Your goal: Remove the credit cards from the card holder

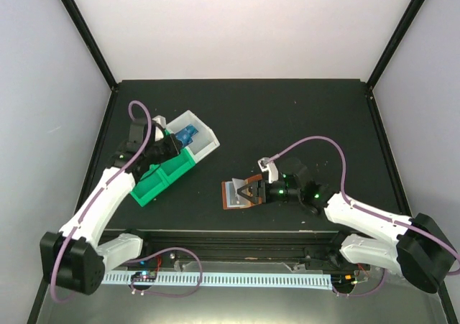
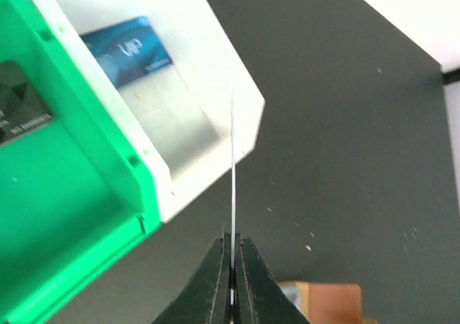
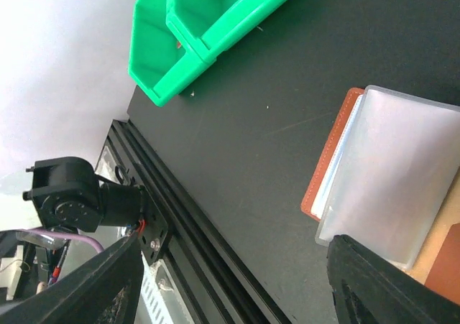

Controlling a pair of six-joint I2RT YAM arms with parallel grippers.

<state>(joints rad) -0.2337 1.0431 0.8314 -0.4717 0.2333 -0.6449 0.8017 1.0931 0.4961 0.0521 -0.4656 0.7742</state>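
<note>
Card holder [image 1: 230, 196] just below right gripper [image 1: 248, 193]

The left arm [image 1: 100, 198] extended forward, left gripper [image 2: 231, 243] clamped on a thin card [image 2: 232, 166]; the right arm [image 1: 359, 216] angled inward, right gripper [image 3: 236, 245] spread wide.

Blue card [image 2: 129, 49], lying in the white section [image 2: 215, 65] of the bin: the letters "VIP" stand in white near the middle of its face. A line of smaller white print sits in the card's lower right corner, too fine to read. Dark card [image 2: 21, 105], lying in the green section [image 2: 72, 195] of the bin: one white line begins "NO" and runs on in characters that cannot be made out.
</note>
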